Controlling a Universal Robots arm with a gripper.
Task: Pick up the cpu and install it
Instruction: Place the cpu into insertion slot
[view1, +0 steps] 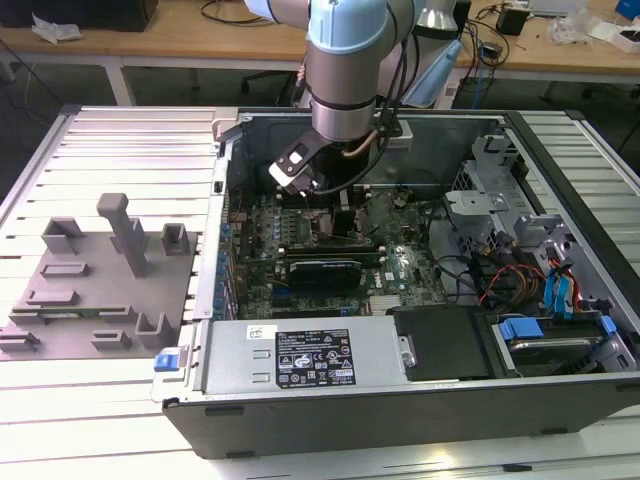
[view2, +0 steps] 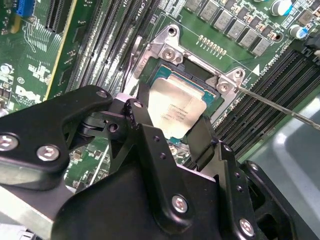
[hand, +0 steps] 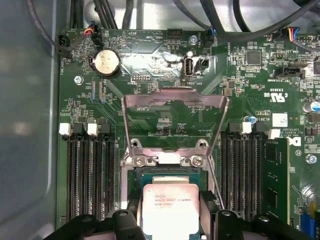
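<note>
The arm (view1: 345, 70) is reaching down into the open computer case (view1: 330, 425). The case is lying on its side on the tabletop (view1: 80, 400), and it is taking the middle and the side toward the exterior view's right. Beside it, near the tabletop's edge at the exterior view's left, a grey moulded block (view1: 95, 290) is resting apart from the case.

In both wrist views the end effector (view2: 172, 114) is hanging low over the green board (hand: 250, 75). Its two black fingers (view2: 202, 137) are pressing against opposite edges of the cpu (view2: 172, 102), so it is pinching the cpu between them. The cpu is lying flat with its silvery top facing up, directly over the socket (hand: 165, 172). From these views I cannot tell whether it is already sitting fully in the socket or is a little above it.

In the first wrist view the socket's metal flap (hand: 175, 120) is standing open, tilted back away from the cpu. In the second wrist view a thin metal rod (view2: 270, 102) is sticking out from the socket's corner. Dark memory slots (hand: 85, 175) are running along both sides of the socket, and a round battery (hand: 106, 62) is sitting further up the board. A long grey box (view1: 300, 355) with a white label is lying along the case's near wall.
</note>
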